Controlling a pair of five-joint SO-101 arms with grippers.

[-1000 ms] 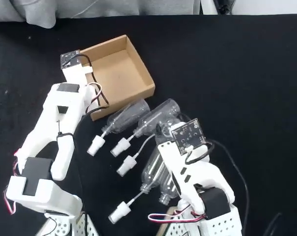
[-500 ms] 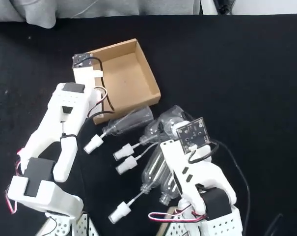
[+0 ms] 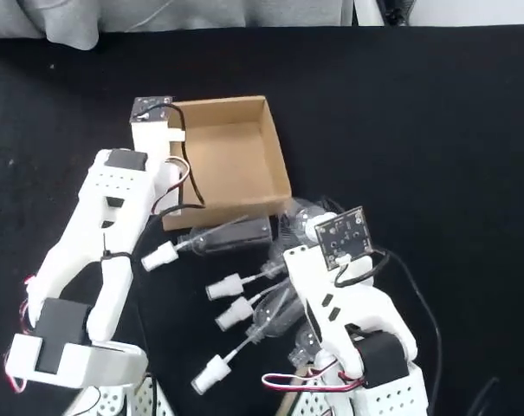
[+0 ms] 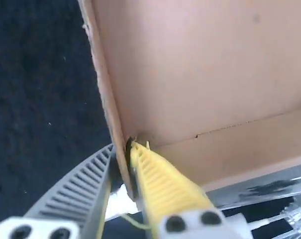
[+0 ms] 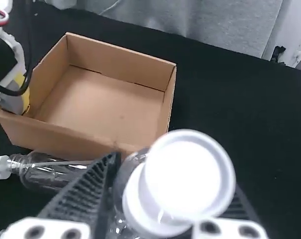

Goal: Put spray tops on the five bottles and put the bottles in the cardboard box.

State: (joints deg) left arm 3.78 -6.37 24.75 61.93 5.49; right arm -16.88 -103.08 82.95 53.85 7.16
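Cardboard box (image 4: 205, 64) wall pinched between ribbed left fingers (image 4: 160, 184).

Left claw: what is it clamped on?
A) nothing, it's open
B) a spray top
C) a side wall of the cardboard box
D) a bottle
C: in the left wrist view the left claw has one finger on each side of the cardboard box wall, pinching it.

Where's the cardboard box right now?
In the high view the box sits left of centre on the black table, just beyond the lying bottles, with the left arm's fingers clamped on its left wall.
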